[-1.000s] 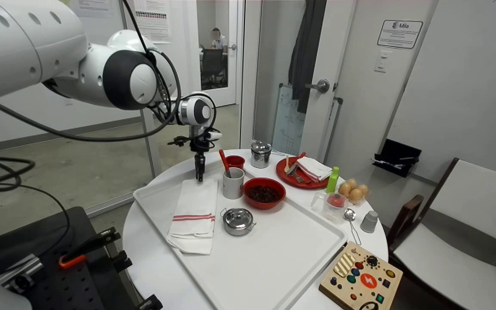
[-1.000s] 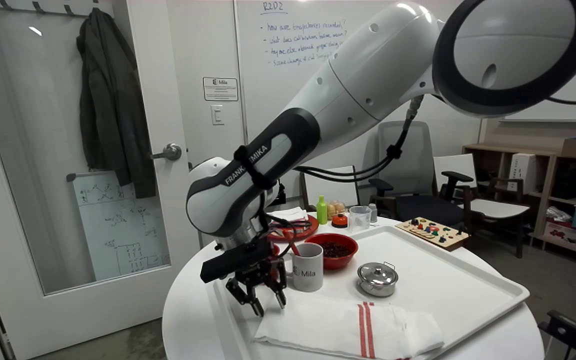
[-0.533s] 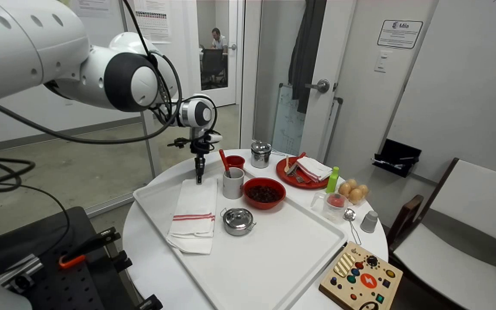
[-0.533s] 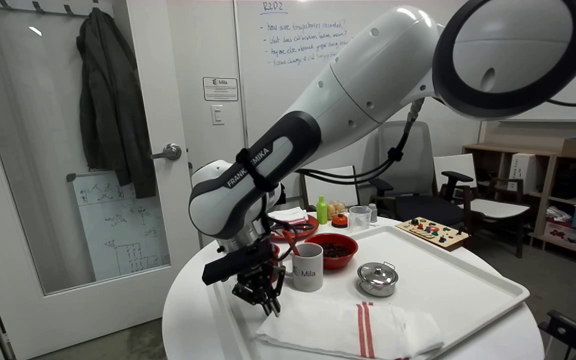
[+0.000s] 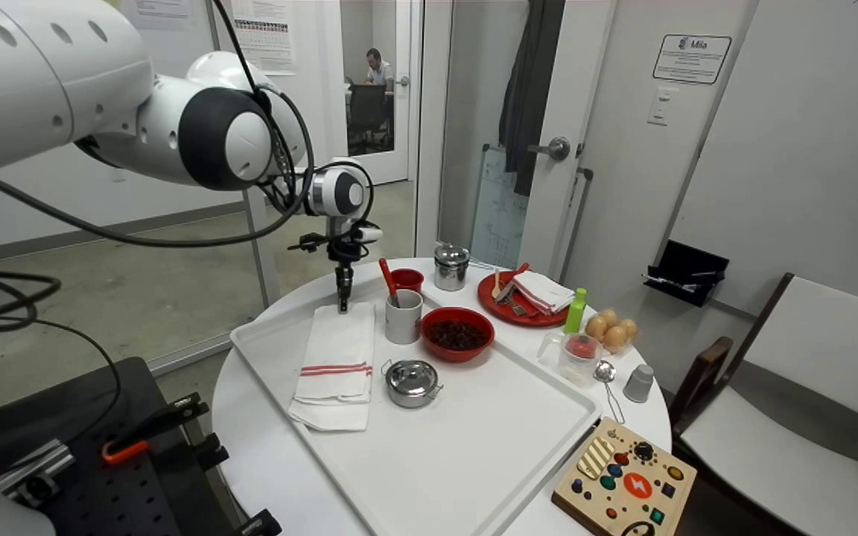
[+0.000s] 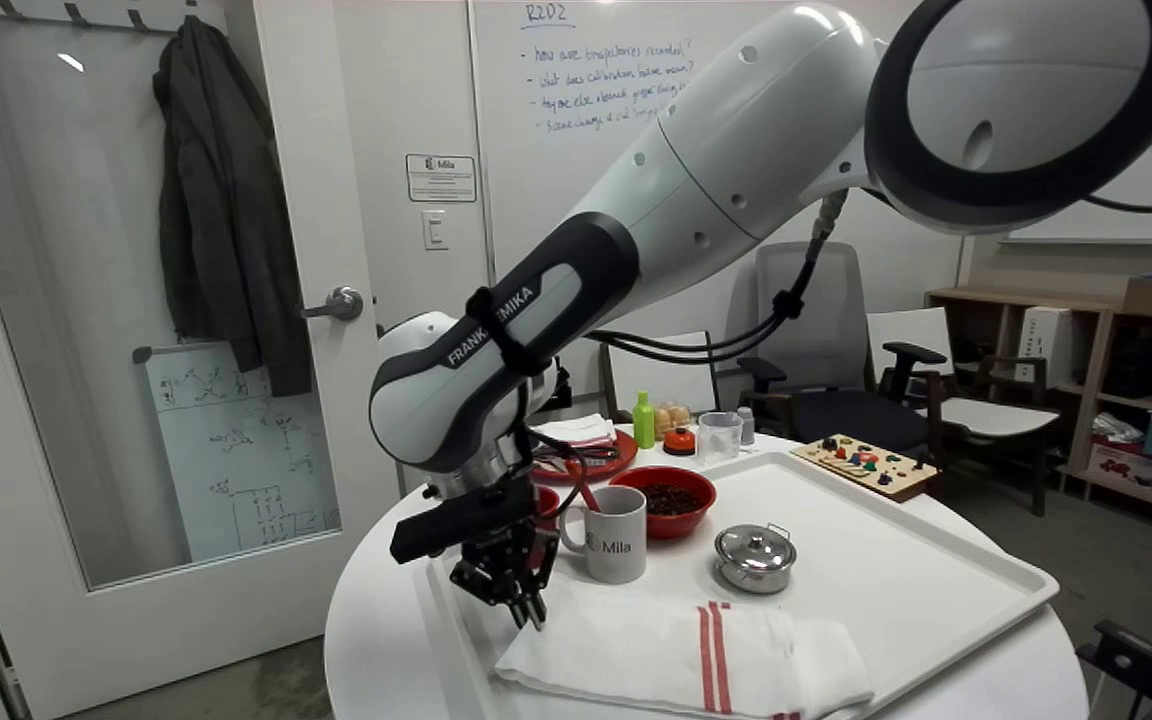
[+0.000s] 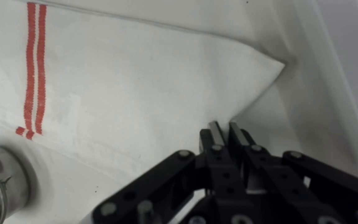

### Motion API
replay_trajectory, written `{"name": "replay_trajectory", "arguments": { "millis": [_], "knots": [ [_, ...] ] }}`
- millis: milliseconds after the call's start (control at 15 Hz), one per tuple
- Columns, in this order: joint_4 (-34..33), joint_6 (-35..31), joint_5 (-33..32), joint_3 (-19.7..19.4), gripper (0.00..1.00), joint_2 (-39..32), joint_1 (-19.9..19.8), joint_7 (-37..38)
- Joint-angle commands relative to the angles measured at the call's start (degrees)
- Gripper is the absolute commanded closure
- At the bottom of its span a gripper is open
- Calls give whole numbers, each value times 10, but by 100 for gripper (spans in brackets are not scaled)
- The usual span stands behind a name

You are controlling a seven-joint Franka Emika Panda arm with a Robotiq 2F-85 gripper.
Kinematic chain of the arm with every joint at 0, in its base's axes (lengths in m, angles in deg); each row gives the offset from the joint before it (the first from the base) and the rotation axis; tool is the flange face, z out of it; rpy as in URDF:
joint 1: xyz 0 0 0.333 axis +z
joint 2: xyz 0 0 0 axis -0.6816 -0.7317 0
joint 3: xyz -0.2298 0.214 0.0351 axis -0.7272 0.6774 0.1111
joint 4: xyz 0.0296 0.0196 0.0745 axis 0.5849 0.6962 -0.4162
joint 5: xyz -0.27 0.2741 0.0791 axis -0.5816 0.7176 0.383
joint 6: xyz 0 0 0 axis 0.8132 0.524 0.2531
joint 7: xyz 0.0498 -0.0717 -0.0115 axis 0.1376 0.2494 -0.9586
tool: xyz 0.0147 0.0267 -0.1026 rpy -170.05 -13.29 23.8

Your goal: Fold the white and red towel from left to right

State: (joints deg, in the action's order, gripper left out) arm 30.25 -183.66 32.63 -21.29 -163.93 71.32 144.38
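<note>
Your pincer [image 7: 223,124] looks closed on the end edge of the towel [image 7: 129,77], which lies on the tray [image 5: 474,454]. You seem to have the grasp; the fold itself is not yet made. Next, lift that edge and carry it over toward the striped end, clear of the mug [image 5: 404,324] and, farther on, the pot [image 5: 412,383].

Gripper [image 7: 223,125]: you are no longer spreading it but clamping the white and red towel [image 6: 616,650], pulling the held end [image 7: 235,99] farther from the steel pot [image 6: 756,562].
Red stripes [image 7: 41,68]: sliding farther from the steel pot.
Loose end [image 6: 836,665]: you are dragging it nearer the steel pot.
</note>
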Motion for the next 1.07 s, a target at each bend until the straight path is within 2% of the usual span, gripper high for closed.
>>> {"name": "replay_trajectory", "arguments": {
  "millis": [0, 400, 933, 1000],
  "knots": [
    [65, -30, 2, 2, 89, 53, 6, 28],
    [192, -52, 7, 6, 90, 130, 8, 69],
    [399, -139, 13, 9, 90, 233, -3, 160],
    [422, -147, 21, 0, 90, 245, 3, 164]
  ]
}}
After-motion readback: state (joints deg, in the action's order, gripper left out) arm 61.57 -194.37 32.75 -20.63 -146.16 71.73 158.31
